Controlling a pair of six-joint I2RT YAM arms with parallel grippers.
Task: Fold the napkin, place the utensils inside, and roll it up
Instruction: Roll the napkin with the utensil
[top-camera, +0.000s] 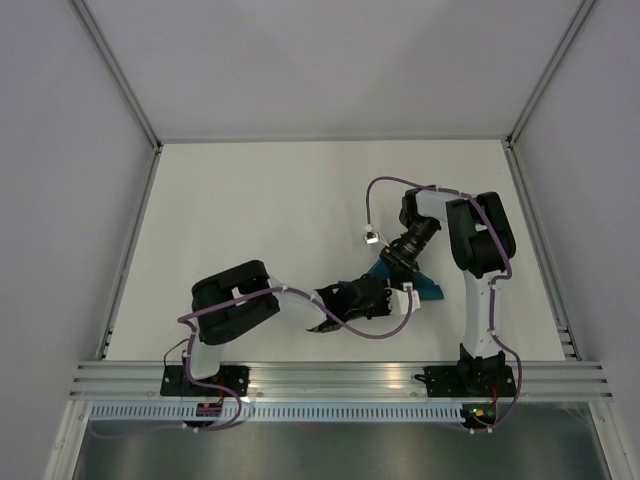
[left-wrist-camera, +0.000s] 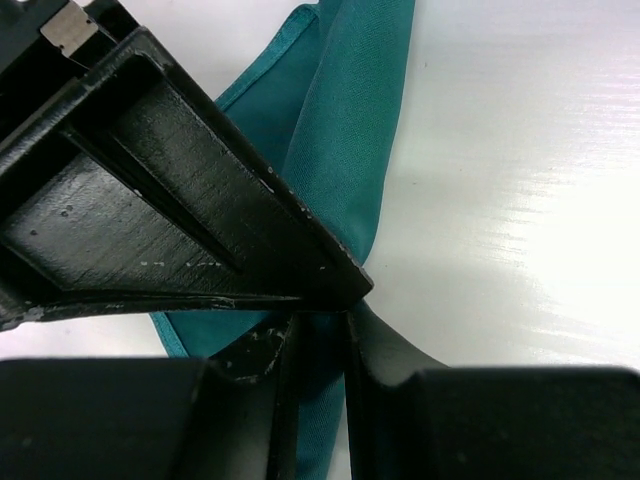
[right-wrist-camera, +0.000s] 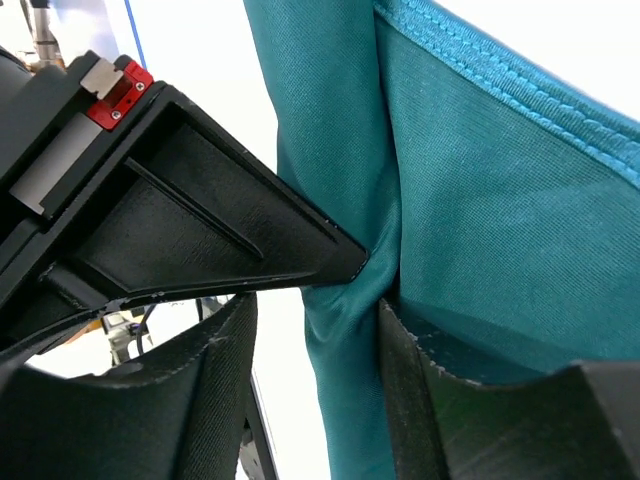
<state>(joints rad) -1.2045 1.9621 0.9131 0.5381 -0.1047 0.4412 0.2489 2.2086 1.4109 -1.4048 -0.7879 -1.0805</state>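
napkin (left-wrist-camera: 350, 150) bunched on table (top-camera: 250, 220), left end effector (left-wrist-camera: 320, 335) pinching it, right end effector (right-wrist-camera: 315, 330) parted alongside

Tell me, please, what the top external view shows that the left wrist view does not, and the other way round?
Only the top external view shows the left arm and right arm whole, the left gripper and right gripper tip to tip over the table, and small teal bits of the napkin beside them. Only the left wrist view shows that cloth gathered into a narrow bunch, pinched between the left gripper's fingers. Both share the napkin and the white table.
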